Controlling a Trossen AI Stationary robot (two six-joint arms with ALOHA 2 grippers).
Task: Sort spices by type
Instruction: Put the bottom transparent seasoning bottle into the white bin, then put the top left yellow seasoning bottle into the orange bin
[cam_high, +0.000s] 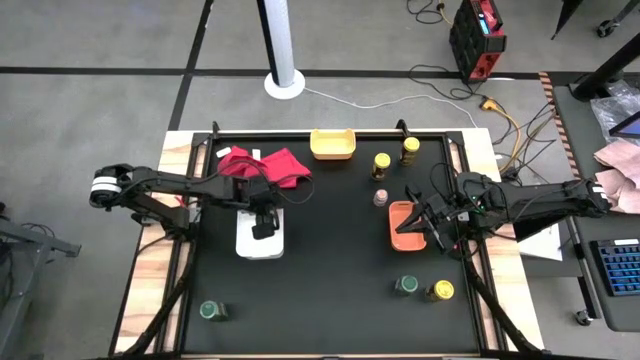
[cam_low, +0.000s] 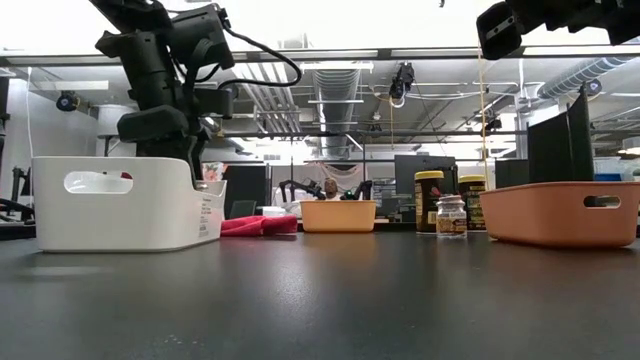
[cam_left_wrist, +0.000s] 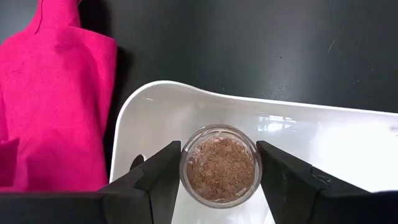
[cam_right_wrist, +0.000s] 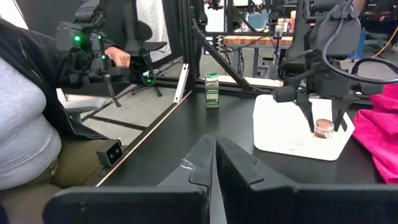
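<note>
My left gripper (cam_high: 262, 224) hangs over the white tray (cam_high: 246, 243), fingers pointing down and shut on a pinkish-brown jar (cam_left_wrist: 220, 169). My right gripper (cam_right_wrist: 215, 143) is shut and holds nothing; it hovers above the orange tray (cam_high: 400, 232). A second pinkish-brown jar (cam_high: 380, 198) and two yellow jars (cam_high: 381, 165) (cam_high: 410, 150) stand near the table's far right. A green-lidded jar (cam_high: 406, 286) and a yellow one (cam_high: 440, 291) stand near the right front. Another green-lidded jar (cam_high: 212, 311) stands at the left front. My left gripper holds the pinkish-brown jar by its round side wall (cam_left_wrist: 184, 169), pinched between the two fingers (cam_left_wrist: 163, 177), which come from above and point down. The jar stands upright, low inside the white tray (cam_left_wrist: 298, 134). Whether its bottom rests on the tray floor cannot be told.
A red cloth (cam_high: 268, 164) lies just beyond the white tray toward the far edge. The yellow tray (cam_high: 332, 144) sits at the far middle. The middle and near part of the black table (cam_high: 320, 290) is bare. A seated person (cam_right_wrist: 28, 118) is beside the table.
</note>
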